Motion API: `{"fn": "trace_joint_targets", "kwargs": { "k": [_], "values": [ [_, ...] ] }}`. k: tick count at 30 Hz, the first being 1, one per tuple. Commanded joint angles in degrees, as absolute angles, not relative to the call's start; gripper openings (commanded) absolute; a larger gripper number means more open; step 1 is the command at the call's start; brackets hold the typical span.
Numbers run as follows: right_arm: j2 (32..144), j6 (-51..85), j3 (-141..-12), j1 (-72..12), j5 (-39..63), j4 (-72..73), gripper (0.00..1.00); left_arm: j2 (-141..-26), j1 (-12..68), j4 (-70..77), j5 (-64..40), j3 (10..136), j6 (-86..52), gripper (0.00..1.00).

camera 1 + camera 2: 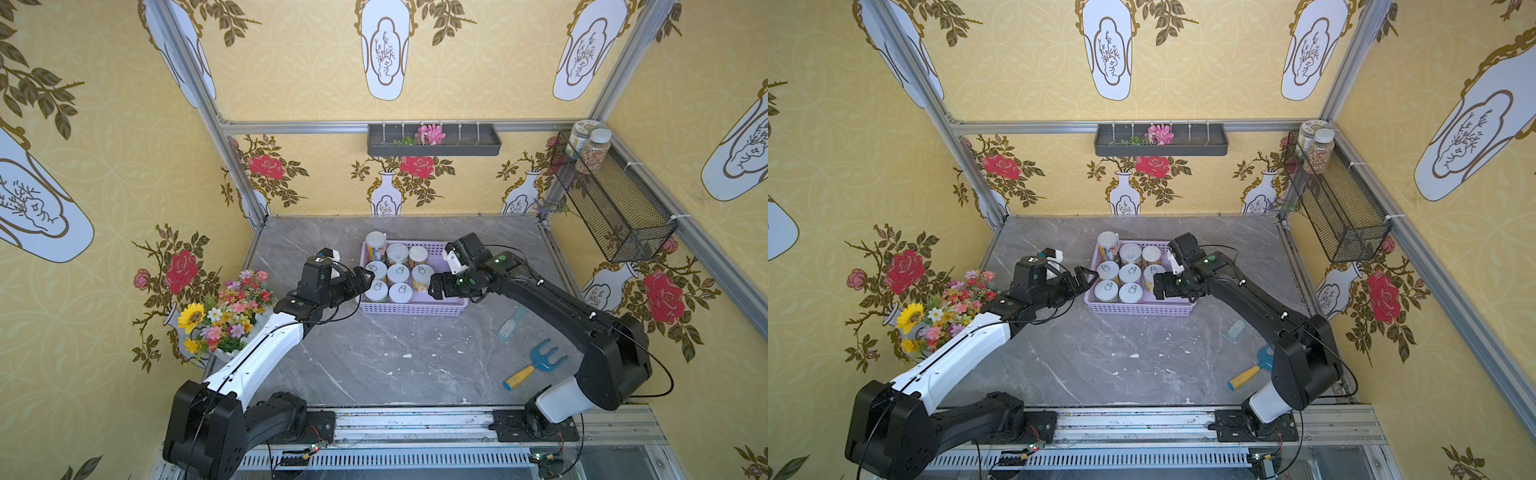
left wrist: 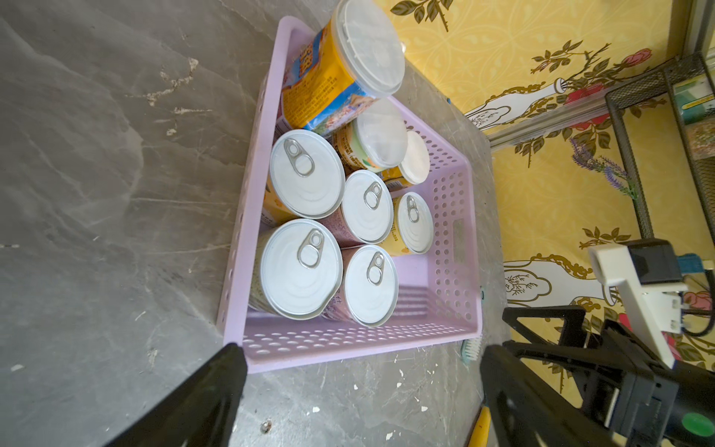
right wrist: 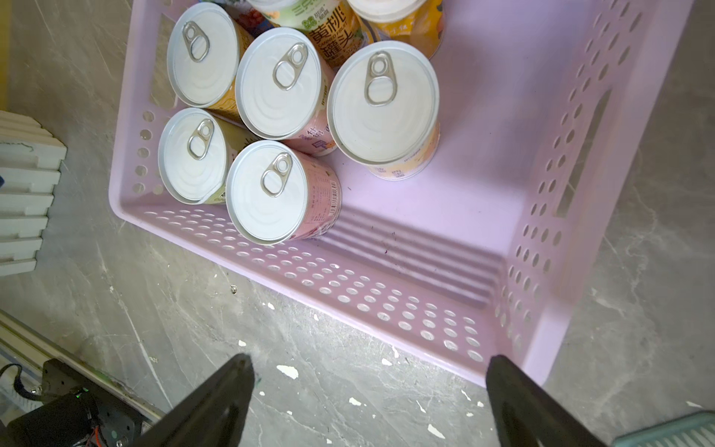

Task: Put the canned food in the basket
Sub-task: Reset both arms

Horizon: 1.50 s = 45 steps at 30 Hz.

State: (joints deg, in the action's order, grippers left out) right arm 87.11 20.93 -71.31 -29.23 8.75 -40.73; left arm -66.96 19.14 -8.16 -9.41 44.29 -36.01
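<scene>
The lavender basket (image 1: 411,309) (image 1: 1138,308) sits mid-table. Several tins of canned food (image 1: 398,274) (image 1: 1130,274) stand upright in its left part, and a taller blue-yellow can (image 1: 376,245) (image 2: 340,65) stands at the back left corner. My left gripper (image 1: 365,276) (image 2: 361,350) hovers open and empty just outside the basket's left wall (image 2: 348,340). Over the basket's empty right part, my right gripper (image 1: 436,284) (image 3: 370,360) hangs open with nothing between its fingers, beside the nearest pull-ring can (image 3: 383,100). The basket's front wall (image 3: 348,286) shows below it.
A flower bouquet (image 1: 226,311) stands at the table's left edge under the left arm. A brush (image 1: 510,326) and a blue garden fork (image 1: 536,363) lie at the front right. A black wire basket (image 1: 615,203) with jars (image 1: 594,149) hangs on the right wall. A dark grey tray (image 1: 434,140) hangs on the back wall.
</scene>
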Motion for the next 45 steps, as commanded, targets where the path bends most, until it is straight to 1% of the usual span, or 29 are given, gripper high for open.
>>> {"fn": "trace_joint_targets", "kwargs": {
  "k": [1,3,6,10,12,14,17,20,25,30,33,37,41,45],
  "values": [
    [83.24,22.16,-67.79,-28.04,4.75,-36.54,0.97,-65.9,17.81,-3.83,-6.64,43.46,-33.28,1.0],
    [79.5,22.85,-63.76,-25.32,3.96,-32.71,0.97,-64.18,17.58,-0.21,-2.2,41.71,-30.92,1.0],
    [76.25,22.85,-60.83,-21.08,1.63,-29.85,0.97,-60.42,17.42,9.43,1.2,36.24,-25.96,1.0],
    [74.44,20.09,-59.14,-19.44,-6.64,-27.34,0.97,-55.87,16.99,18.56,4.75,29.49,-19.02,1.0],
    [74.51,18.96,-58.78,-16.91,-7.23,-25.4,0.97,-54.65,16.31,21.4,4.97,27.46,-15.77,1.0],
    [75.04,17.45,-58.54,-13.61,-5.53,-23.01,0.97,-54.23,15.76,23.85,6.16,25.95,-13.46,1.0],
    [75.94,15.68,-58.05,-8.97,-3.62,-19.36,0.97,-55.59,14.65,25.93,9.16,25.31,-10.43,1.0],
    [76.32,12.01,-56.27,-5.26,-2.59,-14.16,0.97,-58.51,13.67,26.48,14.55,25.84,-7.08,1.0],
    [76.91,7.42,-50.08,-1.6,-3.35,-3.84,0.97,-63.75,11.85,31.28,18.82,24.59,-2.32,1.0],
    [79.52,4.76,-46.12,-0.87,-4.86,0.6,0.97,-68.41,10.37,40.93,17.83,21.03,-1.87,1.0],
    [80.42,4.14,-43.08,-0.54,-4.9,4.25,0.97,-71.1,9.98,44.24,16.87,19.83,-2.25,1.0],
    [80.75,2.5,-39.28,-0.27,-4.66,8.91,0.97,-73.96,8.75,50.62,13.9,18.52,-2.29,1.0],
    [81.3,2.17,-36.24,0.27,-4.17,13.31,0.97,-73.3,8.32,50.66,11.92,18.37,-1.73,1.0],
    [81.47,2.11,-35.2,0.62,-2.13,14.24,0.97,-63.71,8.35,40.15,11.28,17.24,-2.28,1.0]
  ]
}}
